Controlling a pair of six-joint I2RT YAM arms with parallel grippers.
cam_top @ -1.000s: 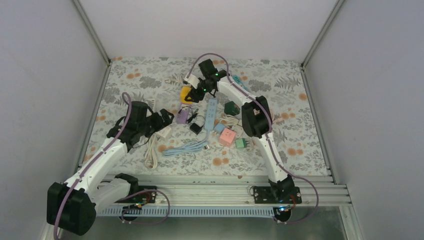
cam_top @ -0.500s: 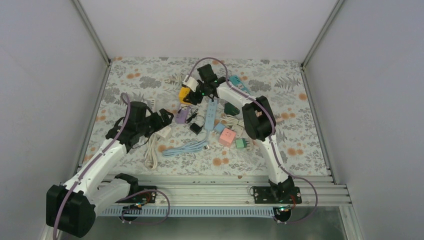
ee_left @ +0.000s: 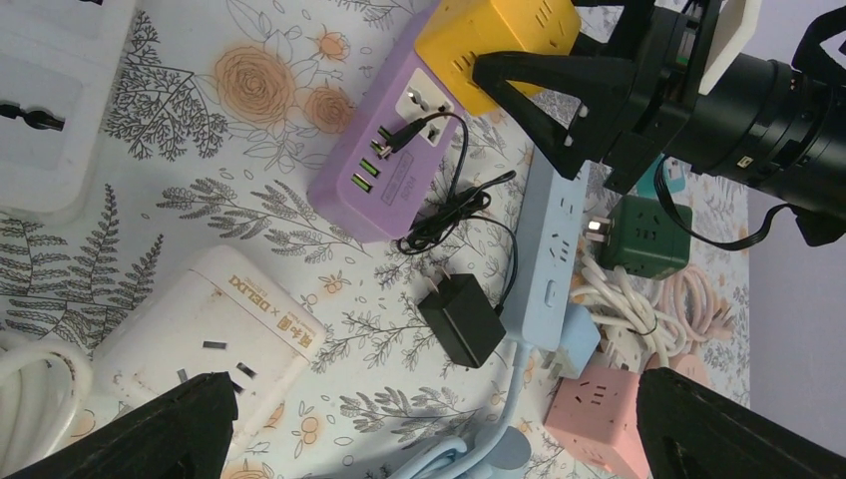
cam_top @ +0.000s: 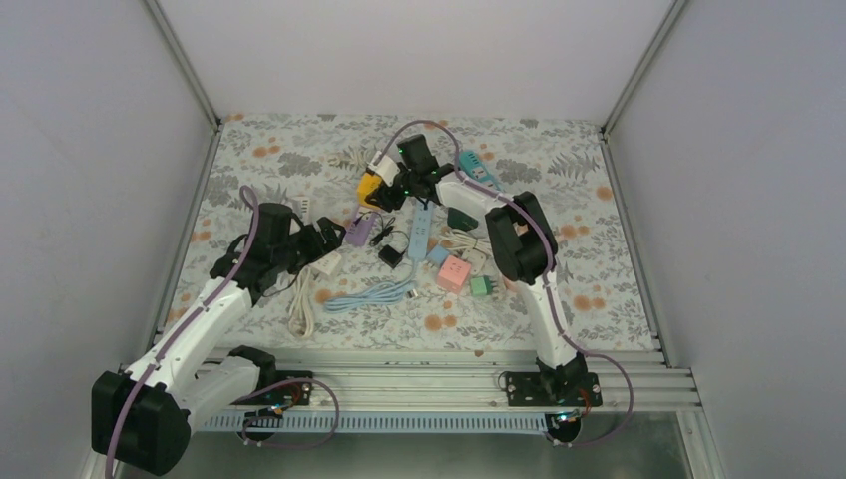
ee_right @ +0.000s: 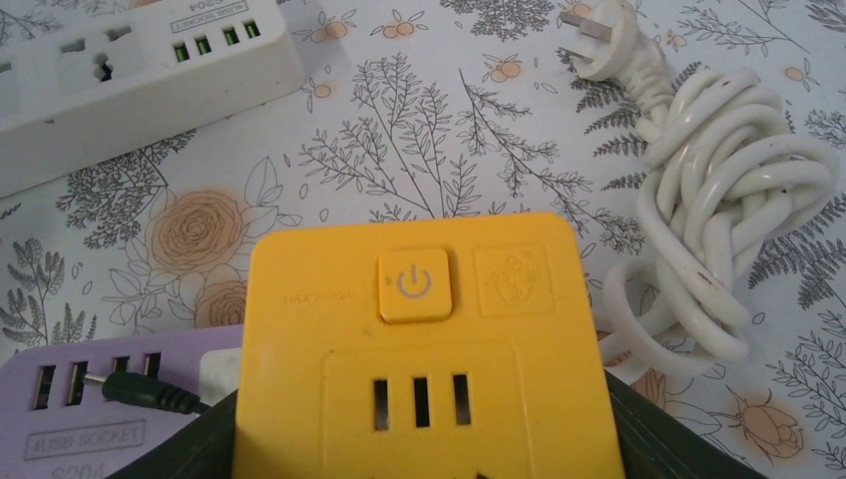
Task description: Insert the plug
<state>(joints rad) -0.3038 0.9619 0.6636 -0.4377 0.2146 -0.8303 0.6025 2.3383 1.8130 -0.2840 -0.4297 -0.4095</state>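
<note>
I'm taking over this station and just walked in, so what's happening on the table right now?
The right gripper is shut on a yellow cube socket, holding it by the end of the purple power strip, which has a thin black cable lying loose across its USB ports. The left gripper hangs open and empty over the white power strip. The right gripper's cube is a plug adapter, but nothing has been inserted yet.

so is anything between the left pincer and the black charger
Nothing visible. The black charger lies uncovered ahead of the open left pincer; the blue power strip sits close beside it, and its thin cord loops beyond.
</note>
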